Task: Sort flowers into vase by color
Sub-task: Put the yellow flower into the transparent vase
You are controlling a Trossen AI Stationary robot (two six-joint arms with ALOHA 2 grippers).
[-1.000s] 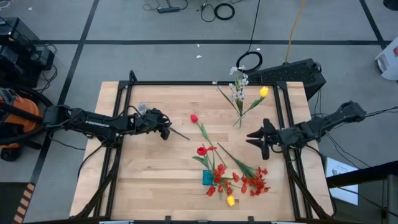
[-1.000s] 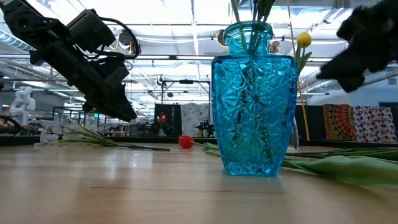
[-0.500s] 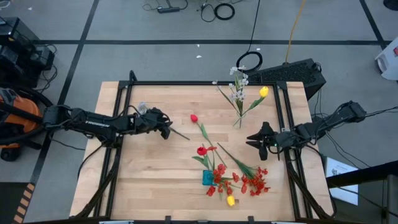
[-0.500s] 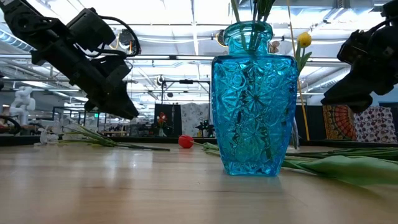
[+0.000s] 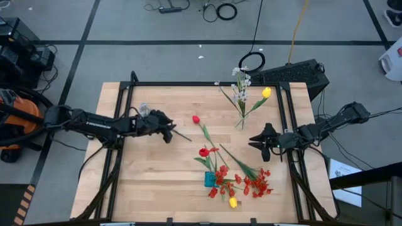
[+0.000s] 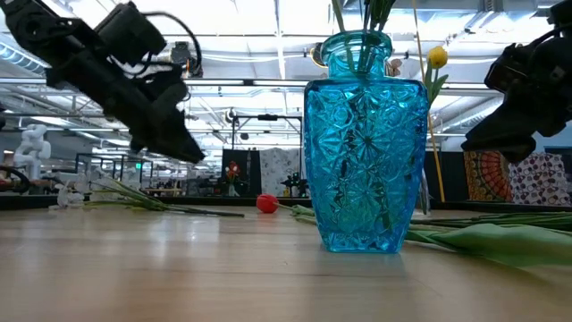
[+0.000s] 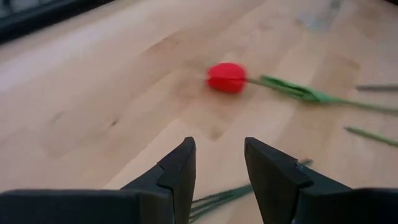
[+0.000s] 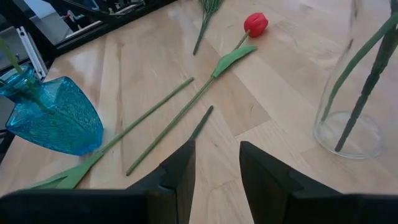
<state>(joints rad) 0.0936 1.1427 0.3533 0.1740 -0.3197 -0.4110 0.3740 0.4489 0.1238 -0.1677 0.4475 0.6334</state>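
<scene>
Pale wooden table [image 5: 151, 169] on a grey floor, black frame rails down both sides, cables lying beyond the far edge. Blue glass vase [image 6: 365, 143] stands near the front edge of the table, just right of centre, with green stems in it; from above, red blossom sprays [image 5: 251, 183] and a yellow bud [image 5: 233, 202] crowd around it. Clear glass vase [image 8: 346, 127] toward the far right of the table holds whitish sprigs [image 5: 239, 85] and a yellow tulip [image 5: 266, 92]. Red tulip [image 5: 196, 118] lies loose on the wood near the table's middle, its stem running toward the blue vase; a second red bud [image 5: 203, 152] lies closer to that vase. Left gripper [image 5: 168, 132] sits low over the table left of centre, fingers [image 7: 180, 168] apart with a narrow gap, nothing seen between them; thin green stems [image 7: 217, 199] lie on the wood just under the tips, and the red tulip head lies ahead of it, well apart. Right gripper [image 5: 254, 140] hovers off the surface on the right side, between the two vases, fingers parted and empty, with loose long stems [image 8: 168, 118] on the table ahead of it.
</scene>
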